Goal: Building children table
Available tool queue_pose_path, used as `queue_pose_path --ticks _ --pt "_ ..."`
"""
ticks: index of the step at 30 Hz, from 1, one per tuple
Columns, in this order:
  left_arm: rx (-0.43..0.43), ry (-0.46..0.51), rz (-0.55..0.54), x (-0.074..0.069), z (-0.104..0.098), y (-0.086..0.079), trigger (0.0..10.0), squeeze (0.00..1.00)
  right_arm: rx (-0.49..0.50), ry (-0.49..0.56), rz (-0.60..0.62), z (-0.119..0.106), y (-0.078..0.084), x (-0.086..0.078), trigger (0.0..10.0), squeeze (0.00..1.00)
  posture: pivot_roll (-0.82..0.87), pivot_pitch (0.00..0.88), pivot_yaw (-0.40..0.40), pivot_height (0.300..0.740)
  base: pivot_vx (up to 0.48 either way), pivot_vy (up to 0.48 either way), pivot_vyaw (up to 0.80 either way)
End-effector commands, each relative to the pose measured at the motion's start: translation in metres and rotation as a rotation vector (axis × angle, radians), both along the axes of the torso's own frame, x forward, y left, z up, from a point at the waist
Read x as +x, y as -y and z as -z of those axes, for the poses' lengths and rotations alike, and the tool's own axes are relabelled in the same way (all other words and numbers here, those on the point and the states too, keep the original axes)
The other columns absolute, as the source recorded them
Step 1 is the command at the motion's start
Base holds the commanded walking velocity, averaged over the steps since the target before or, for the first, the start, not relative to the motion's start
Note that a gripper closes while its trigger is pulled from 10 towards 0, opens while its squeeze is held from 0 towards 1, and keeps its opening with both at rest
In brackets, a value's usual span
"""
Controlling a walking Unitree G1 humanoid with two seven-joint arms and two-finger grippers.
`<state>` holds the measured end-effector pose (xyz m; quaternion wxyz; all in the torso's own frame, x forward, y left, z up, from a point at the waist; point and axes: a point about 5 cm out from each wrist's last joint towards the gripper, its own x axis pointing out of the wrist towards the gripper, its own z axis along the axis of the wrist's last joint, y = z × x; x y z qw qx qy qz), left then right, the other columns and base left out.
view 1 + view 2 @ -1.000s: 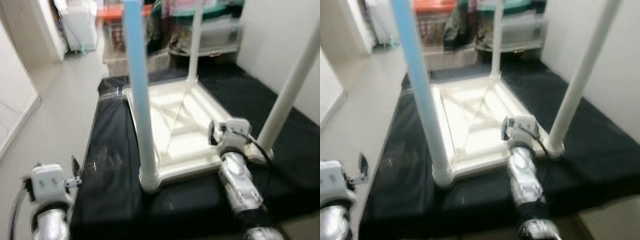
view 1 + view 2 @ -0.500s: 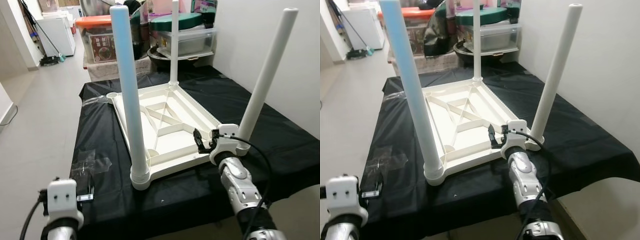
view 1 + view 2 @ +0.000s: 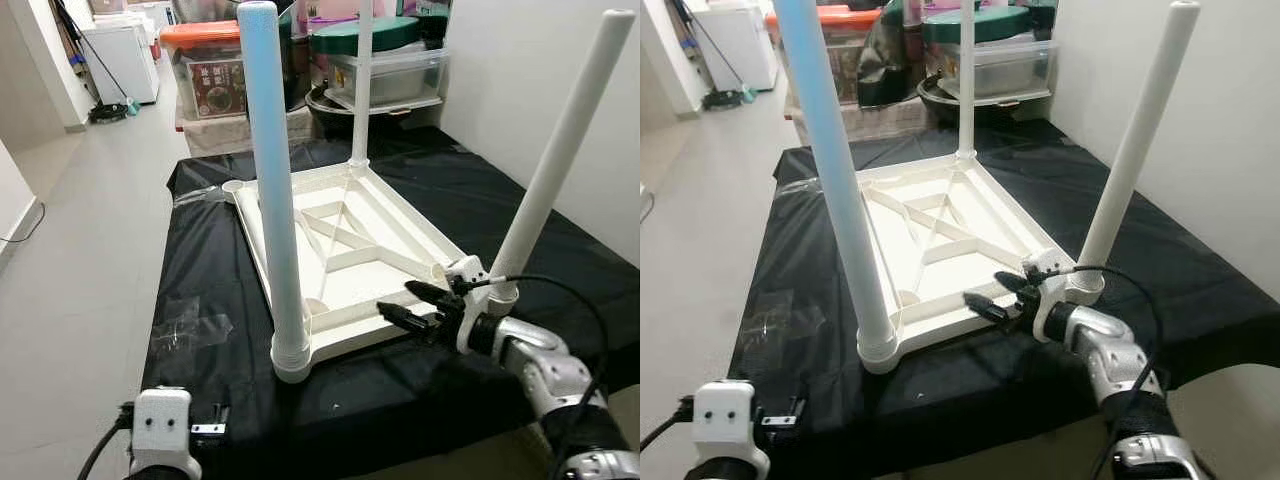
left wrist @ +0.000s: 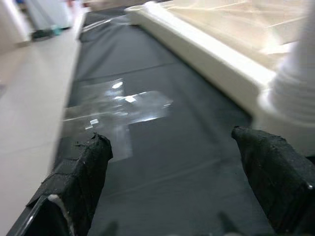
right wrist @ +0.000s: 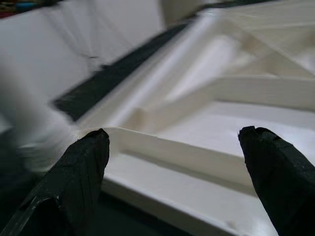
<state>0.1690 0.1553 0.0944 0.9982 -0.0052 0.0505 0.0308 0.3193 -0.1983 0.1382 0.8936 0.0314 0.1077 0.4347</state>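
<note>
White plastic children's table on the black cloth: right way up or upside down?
Upside down. The white plastic table top lies flat with its ribbed underside up, and three white legs point upward.

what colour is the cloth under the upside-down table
Black; the cloth shows best in the left eye view.

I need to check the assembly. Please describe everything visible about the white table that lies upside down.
The white table looks like plastic and lies upside down on a black cloth. Its underside shows crossed ribs inside a raised rim. Three round legs stand upright in corner sockets; the far left corner socket has no leg. The right gripper, fingers open, is at the near edge, by the near right leg.
</note>
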Motion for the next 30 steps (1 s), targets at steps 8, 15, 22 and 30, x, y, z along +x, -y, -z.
queue_pose_path --ticks 8,15,22,30 --pt "-0.011 0.029 0.104 -0.006 -0.005 0.011 10.0 0.00 0.089 0.075 -0.257 -0.029 -0.037 -0.003 10.0 0.00 0.03 0.000 0.018 0.740 0.000 0.000 0.00" --pt "-0.057 0.050 0.216 -0.009 -0.009 0.023 10.0 0.00 0.128 0.137 -0.273 -0.047 -0.060 0.009 10.0 0.00 0.04 0.000 0.016 0.740 0.000 0.000 0.00" --pt "-0.057 0.046 0.230 -0.010 -0.008 0.025 10.0 0.00 0.148 0.142 -0.344 -0.051 -0.076 0.010 10.0 0.00 0.04 0.000 0.012 0.740 0.000 0.000 0.00" --pt "-0.056 0.043 0.233 -0.010 -0.008 0.026 10.0 0.00 0.166 0.149 -0.471 -0.057 -0.095 0.008 10.0 1.00 0.05 0.000 0.008 0.740 0.000 0.000 0.00"
